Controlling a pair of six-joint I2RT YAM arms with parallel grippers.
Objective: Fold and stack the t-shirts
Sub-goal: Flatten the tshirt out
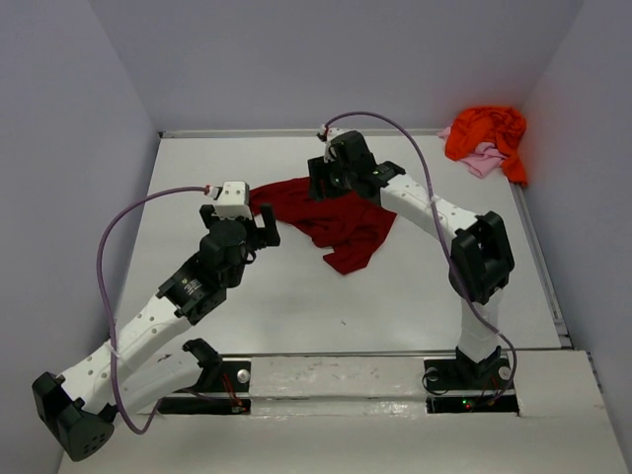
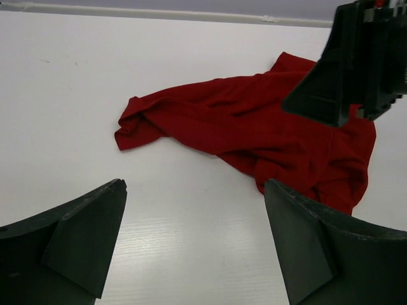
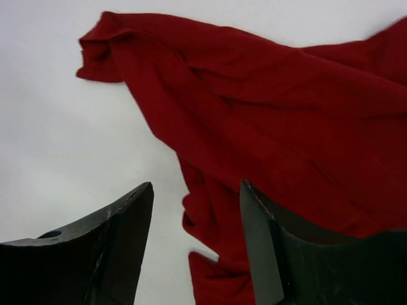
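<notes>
1. From above: the crimson t-shirt [image 1: 336,219] lies crumpled mid-tabletop [image 1: 296,316] between both arms. The orange t-shirt [image 1: 486,133] and pink t-shirt [image 1: 482,161] are heaped in the far right corner.
2. Left wrist: the left jaws are wide open and empty, short of what may be a sleeve.
3. Right wrist: the right jaws are open and empty at the cloth's edge. Flattening seems the step in hand; next, each arm should pinch an edge.

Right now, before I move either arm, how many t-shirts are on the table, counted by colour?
dark red t-shirt: 1
orange t-shirt: 1
pale pink t-shirt: 1
Total: 3
</notes>
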